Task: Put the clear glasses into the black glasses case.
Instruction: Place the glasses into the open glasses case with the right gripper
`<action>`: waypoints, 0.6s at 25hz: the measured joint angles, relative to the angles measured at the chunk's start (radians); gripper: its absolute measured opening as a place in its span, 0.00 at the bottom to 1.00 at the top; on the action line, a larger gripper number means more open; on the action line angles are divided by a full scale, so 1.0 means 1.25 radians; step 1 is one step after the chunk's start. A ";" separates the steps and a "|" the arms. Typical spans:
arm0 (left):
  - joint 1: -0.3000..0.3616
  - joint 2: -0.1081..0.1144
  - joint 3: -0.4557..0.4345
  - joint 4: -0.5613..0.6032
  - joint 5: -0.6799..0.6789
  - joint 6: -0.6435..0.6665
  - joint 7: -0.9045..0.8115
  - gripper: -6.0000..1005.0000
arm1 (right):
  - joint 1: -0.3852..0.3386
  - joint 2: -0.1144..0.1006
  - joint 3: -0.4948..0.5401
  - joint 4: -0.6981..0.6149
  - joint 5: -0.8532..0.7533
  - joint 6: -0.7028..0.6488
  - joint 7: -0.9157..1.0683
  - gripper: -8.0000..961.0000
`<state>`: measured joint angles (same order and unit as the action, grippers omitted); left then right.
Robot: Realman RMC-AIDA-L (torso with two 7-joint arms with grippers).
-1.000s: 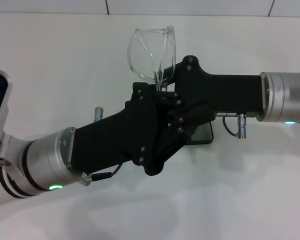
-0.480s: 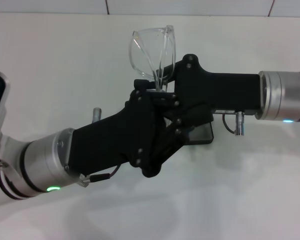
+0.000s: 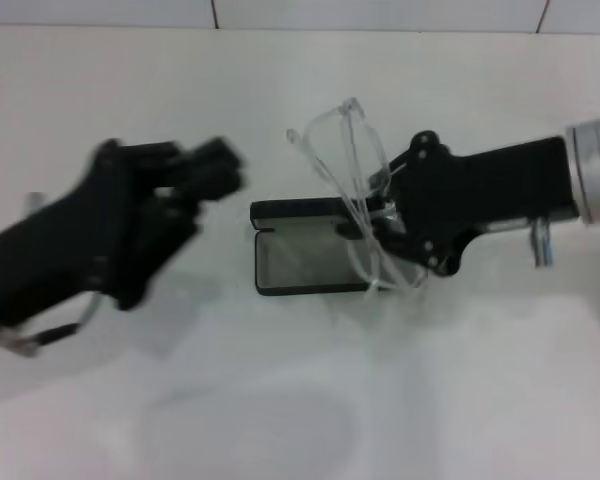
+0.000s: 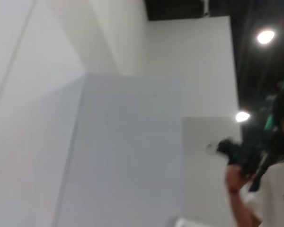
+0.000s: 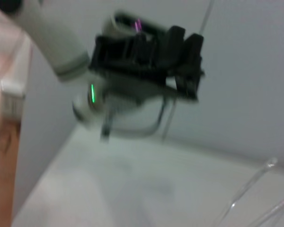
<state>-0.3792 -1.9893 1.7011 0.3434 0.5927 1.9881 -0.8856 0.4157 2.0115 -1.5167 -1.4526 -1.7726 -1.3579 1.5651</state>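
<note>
The right gripper [image 3: 380, 215], a black two-fingered claw on a black wrist body with a silver cuff, reaches in from the right side of the head view and is clamped on the clear glasses [image 3: 355, 190], a colourless transparent plastic pair with a wraparound lens and long thin arms. The glasses hang from its fingertips: part of the frame rises above and beyond the gripper, while another clear part loops down below its fingers. Directly beneath and just to the left of that gripper's tips lies the black glasses case [image 3: 305, 260], a rectangular hard case with rounded corners, lying open on the white table [image 3: 300, 400] with its grey lining facing up and its black lid edge along the far side. The lower part of the glasses overlaps the near-right end of the case in the head view; whether plastic touches the lining cannot be told.

The left gripper [image 3: 195, 170], black and blurred, is well to the left of the case and apart from the right gripper, with nothing between its fingers; they are nearly shut. In the right wrist view it shows far off [image 5: 180, 56], and thin clear strands of the glasses [image 5: 255, 189] cross one corner. The left wrist view shows pale walls [image 4: 109, 142], a dark ceiling with bright lamps, and a person [image 4: 270, 179].
</note>
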 joint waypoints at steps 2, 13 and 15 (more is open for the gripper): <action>0.025 0.048 -0.024 0.000 0.000 0.001 -0.007 0.09 | 0.029 0.001 0.005 -0.102 -0.136 -0.053 0.163 0.11; 0.084 0.077 -0.097 0.001 0.009 0.021 0.013 0.09 | 0.342 0.013 -0.149 -0.066 -0.533 -0.289 0.544 0.11; 0.094 0.077 -0.106 0.000 0.012 0.029 0.014 0.09 | 0.399 0.013 -0.196 -0.004 -0.550 -0.277 0.559 0.11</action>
<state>-0.2616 -1.8929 1.5684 0.3436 0.6077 2.0243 -0.8684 0.9139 2.0277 -1.7615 -1.4576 -2.4605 -1.7038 2.2640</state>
